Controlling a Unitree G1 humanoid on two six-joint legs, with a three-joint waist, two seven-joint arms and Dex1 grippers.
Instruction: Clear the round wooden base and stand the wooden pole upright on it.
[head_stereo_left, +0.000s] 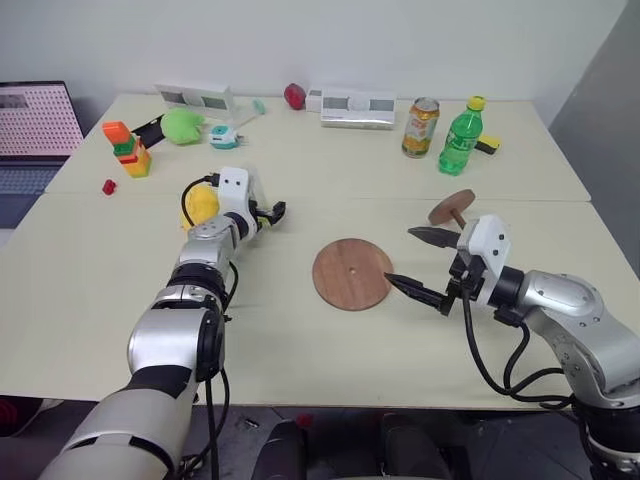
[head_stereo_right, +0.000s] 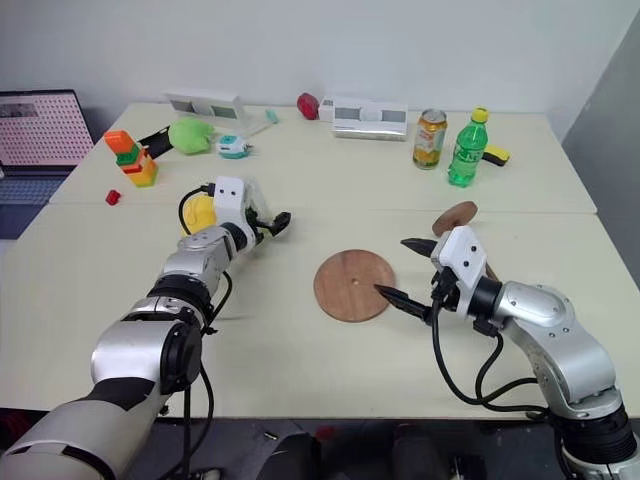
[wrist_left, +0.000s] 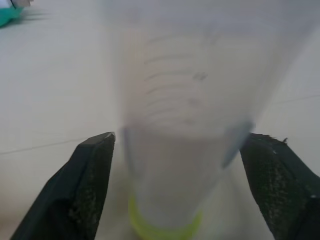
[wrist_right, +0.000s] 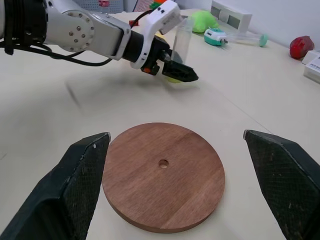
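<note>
So the wooden pole (head_stereo_left: 452, 208) lies at 2 o'clock from the round wooden base (head_stereo_left: 351, 273) — right gripper (head_stereo_left: 424, 264) nearer, both grippers unclenched, empty.

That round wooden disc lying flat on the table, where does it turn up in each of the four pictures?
Left eye view: round wooden base, mid-table, just left of the right hand.
Right eye view: same place, centre of the picture.
Left wrist view: not in it; a clear plastic tube stands between the left hand's fingers.
Right wrist view: low and central, between the two fingers.
Shared landmark: the small hole at its centre.
</note>
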